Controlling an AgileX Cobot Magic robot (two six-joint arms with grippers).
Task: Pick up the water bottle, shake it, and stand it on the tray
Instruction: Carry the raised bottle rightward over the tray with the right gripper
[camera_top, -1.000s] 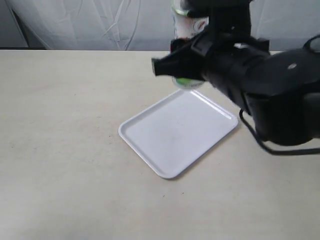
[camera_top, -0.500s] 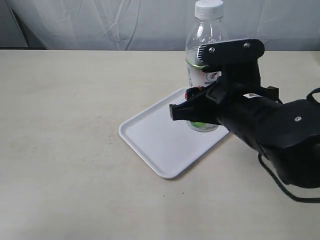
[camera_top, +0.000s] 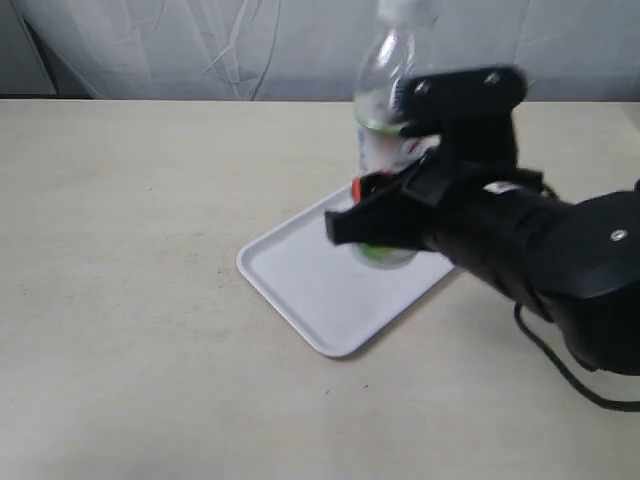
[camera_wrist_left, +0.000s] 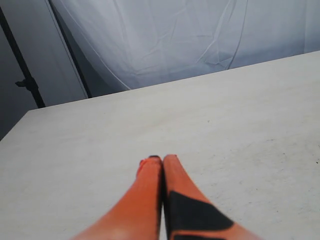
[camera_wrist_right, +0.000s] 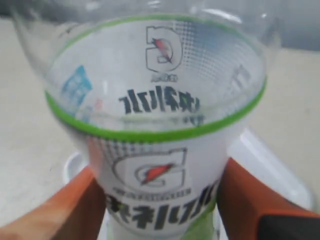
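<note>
The water bottle (camera_top: 385, 110) is a clear plastic bottle with a white cap and a white-and-green label (camera_wrist_right: 155, 175). It leans slightly right, its base over the right part of the white tray (camera_top: 310, 285); whether it touches the tray I cannot tell. My right gripper (camera_top: 385, 215) is shut on the bottle's labelled middle, with an orange finger (camera_wrist_right: 75, 210) on each side of it. The tray's rim (camera_wrist_right: 272, 165) shows behind the bottle in the right wrist view. My left gripper (camera_wrist_left: 162, 159) is shut and empty, hovering over bare table, outside the exterior view.
The beige table (camera_top: 120, 250) spreads wide to the left and front of the tray. A white cloth backdrop (camera_top: 200, 45) hangs behind the far edge. The bulky black right arm (camera_top: 540, 260) covers the tray's right corner.
My right gripper came down with the bottle from high behind the tray to over it. In the last half second it shifted slightly left and the bottle tilted right.
</note>
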